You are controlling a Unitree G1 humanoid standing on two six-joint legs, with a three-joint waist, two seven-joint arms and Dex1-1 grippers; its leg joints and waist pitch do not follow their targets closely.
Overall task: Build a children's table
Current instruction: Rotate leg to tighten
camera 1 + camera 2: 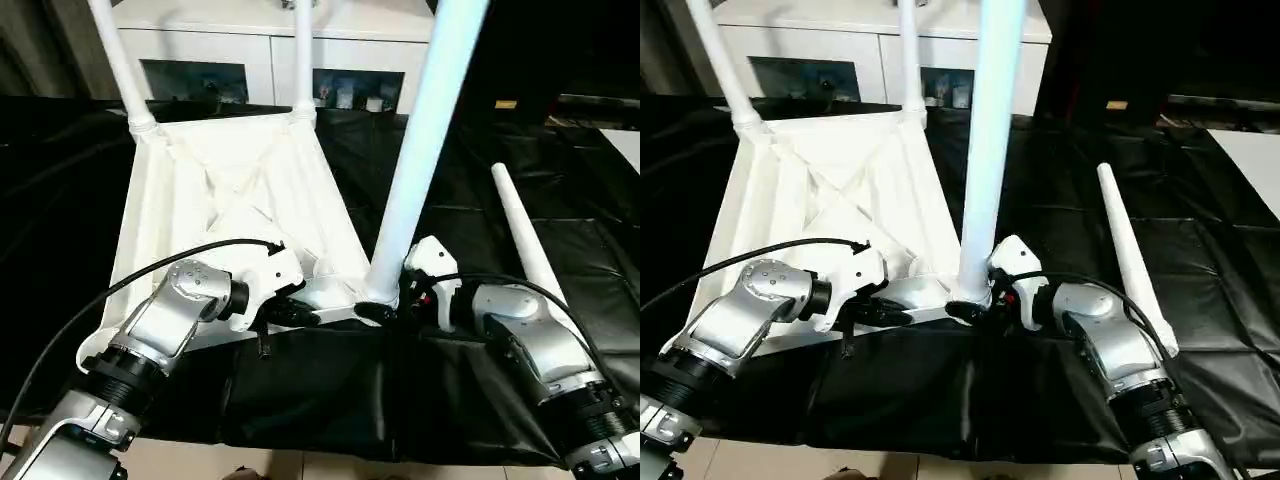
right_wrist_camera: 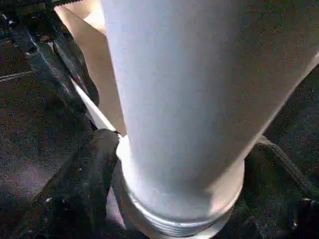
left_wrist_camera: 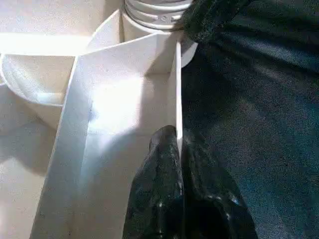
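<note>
— Black fingers first: why is the left gripper down at the tabletop's near edge?

— It is clamped tight on that thin edge wall, I'd say to steady the upturned top while a leg goes in.

— And the right gripper?

— Its fingers stand wide around the foot of the near-right leg, which stands upright in its corner socket. Whether they press it I cannot tell; likely they are seating or twisting it.

— What else is left?

— One loose leg lies on the black sheet to the right, within the right arm's reach. Farther off, two legs stand in the far sockets, before the white cabinet.
</note>
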